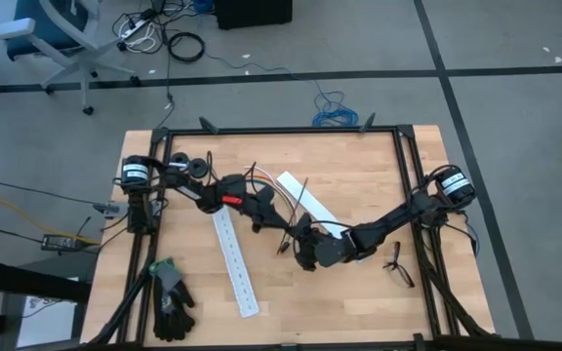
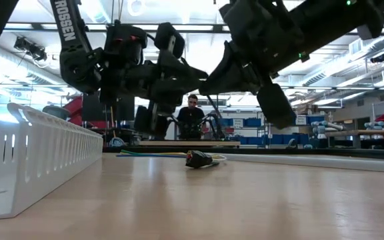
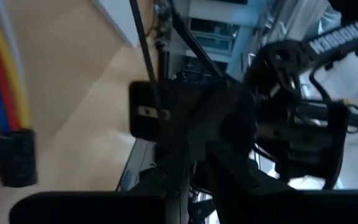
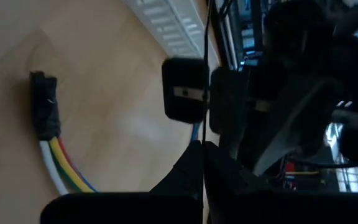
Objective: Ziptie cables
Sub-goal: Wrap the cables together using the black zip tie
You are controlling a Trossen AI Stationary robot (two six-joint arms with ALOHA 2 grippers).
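My right claw [image 1: 301, 237] is clenched on the ziptie [image 1: 298, 200], which rises toward one o'clock. My left claw [image 1: 264, 216], just at nine o'clock of it, is slightly open, not gripping the strip. The cables [image 2: 199, 159] lie on the table [image 1: 359, 161] below. The ziptie looks light, springy and slick, so I'd grip near its ends. The wires look limp; take them mid-bundle.

Multicoloured cables [image 4: 58, 163], black ziptie [image 3: 143, 50]; white slotted strip [image 1: 235, 265]

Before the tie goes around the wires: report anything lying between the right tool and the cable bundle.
Nothing visible does. The cables lie on the bare table, with only open air up to the right tool, which pinches the ziptie. The white slotted strip sits off to one side.
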